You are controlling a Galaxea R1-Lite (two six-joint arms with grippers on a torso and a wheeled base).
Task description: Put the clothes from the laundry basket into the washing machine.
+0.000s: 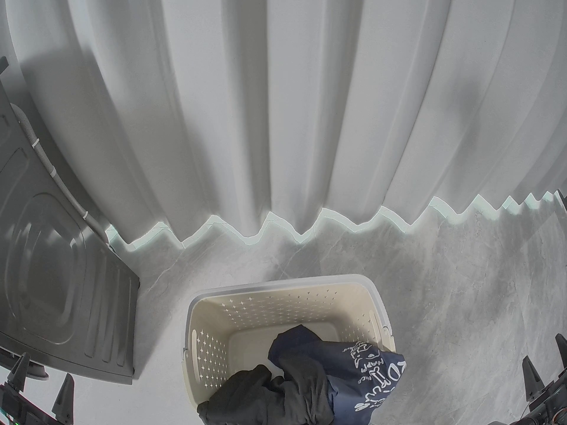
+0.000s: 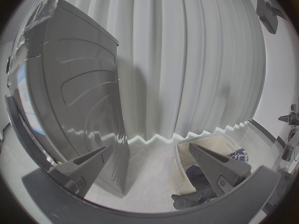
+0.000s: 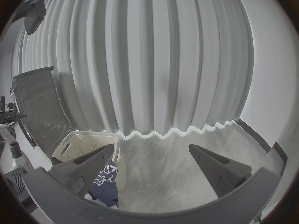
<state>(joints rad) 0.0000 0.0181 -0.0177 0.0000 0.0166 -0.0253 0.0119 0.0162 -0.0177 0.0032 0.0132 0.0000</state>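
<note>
A cream laundry basket (image 1: 283, 293) stands on the floor straight ahead. A navy printed shirt (image 1: 354, 370) and a dark grey garment (image 1: 266, 396) lie in it and spill over its near rim. The grey washing machine (image 1: 53, 278) stands to the basket's left, its side panel facing me. My left gripper (image 1: 41, 385) hovers low at the left, open and empty, close to the machine's side. My right gripper (image 1: 549, 364) hangs low at the far right, open and empty, well clear of the basket. In the right wrist view the basket (image 3: 81, 142) and the shirt (image 3: 106, 184) sit beside one finger.
A white pleated curtain (image 1: 283, 101) closes off the whole back, its hem lit along the floor. Bare grey marbled floor (image 1: 472, 302) spreads to the right of the basket. A corrugated drain hose (image 1: 53, 172) runs down the machine's back edge.
</note>
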